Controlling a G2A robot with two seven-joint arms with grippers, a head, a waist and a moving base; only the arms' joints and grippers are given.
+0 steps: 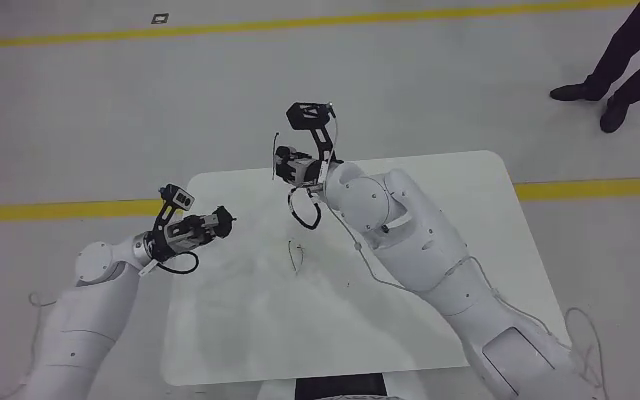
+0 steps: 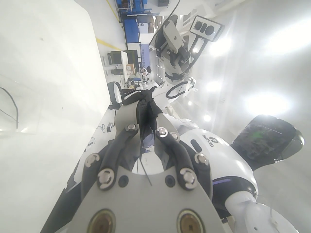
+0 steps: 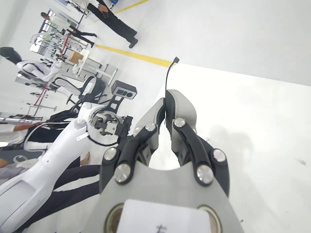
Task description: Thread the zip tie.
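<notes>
Right gripper (image 3: 165,104) clamped on zip tie (image 3: 167,79), which I see above the table's (image 1: 450,200) far edge. Left gripper (image 2: 145,103) at left edge, fingers pinching thin black strand (image 2: 145,170).

Item count:

- Thin black plastic zip ties: three. The first zip tie (image 3: 170,73) is clamped between the pads of the right gripper (image 3: 165,103). The second zip tie (image 2: 145,173) is pinched in the left gripper (image 2: 147,103). The third zip tie (image 1: 296,256) lies loose on the table.
- Grey-fingered grippers with black linkages: two.
- White rectangular table (image 1: 450,200) with rounded corners: one.
- Yellow painted floor stripes: two, a far stripe (image 1: 300,22) and a near stripe (image 1: 70,209).
</notes>
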